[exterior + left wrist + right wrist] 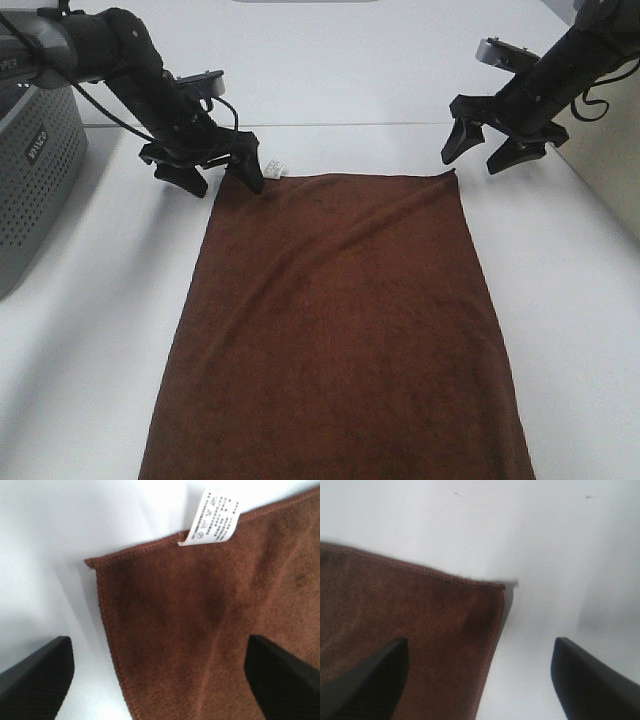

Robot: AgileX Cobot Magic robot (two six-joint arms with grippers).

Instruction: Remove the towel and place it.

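The dark brown towel (340, 320) lies flat on the white table, its small white tag (275, 167) at the far short edge. My left gripper (222, 182) is open over the towel's far left corner (95, 562), one finger over the cloth and one over bare table; the tag also shows in the left wrist view (212, 517). My right gripper (474, 153) is open just above and beside the far right corner (500, 586), holding nothing.
A grey perforated plastic basket (30, 170) stands at the left edge of the table. The white table (560, 300) runs on both sides of the towel. A beige wall or panel stands at the far right.
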